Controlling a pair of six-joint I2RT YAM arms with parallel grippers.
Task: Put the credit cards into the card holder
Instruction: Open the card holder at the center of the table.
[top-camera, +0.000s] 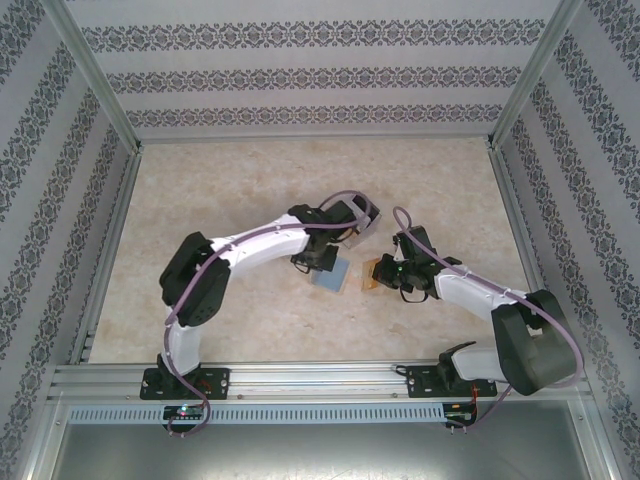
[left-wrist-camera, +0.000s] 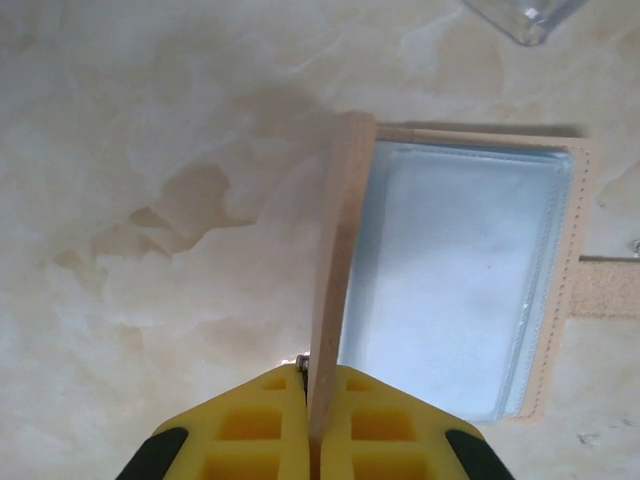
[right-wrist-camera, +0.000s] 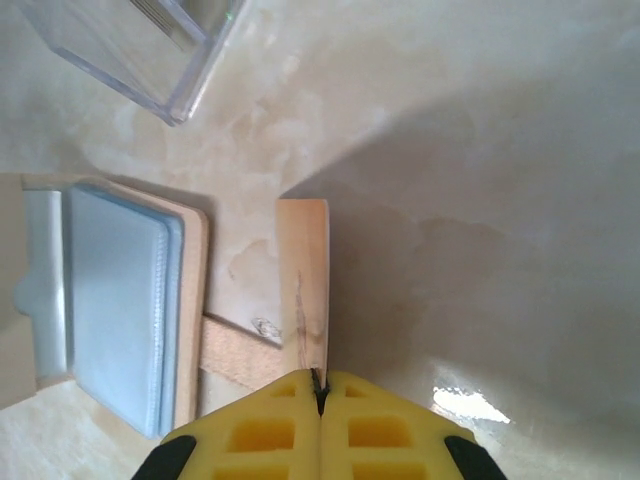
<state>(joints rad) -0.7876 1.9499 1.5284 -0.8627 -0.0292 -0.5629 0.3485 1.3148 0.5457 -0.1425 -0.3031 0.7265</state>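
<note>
The card holder (top-camera: 333, 274) lies open on the table, tan with bluish clear sleeves (left-wrist-camera: 460, 270) inside. My left gripper (left-wrist-camera: 320, 375) is shut on its left tan flap (left-wrist-camera: 340, 250), which stands on edge above the sleeves. My right gripper (right-wrist-camera: 320, 380) is shut on an orange-tan credit card, also raised on edge, with a tan strap (right-wrist-camera: 235, 350) running from behind it to the sleeve stack (right-wrist-camera: 115, 310). In the top view the two grippers (top-camera: 318, 262) (top-camera: 385, 272) face each other across the holder. More credit cards show in the clear box.
A clear plastic box (right-wrist-camera: 130, 50) stands just beyond the holder, its corner (left-wrist-camera: 525, 15) close to the far edge of the sleeves. The marbled table (top-camera: 220, 180) has free room to the left and far side. Patterned walls close in the workspace.
</note>
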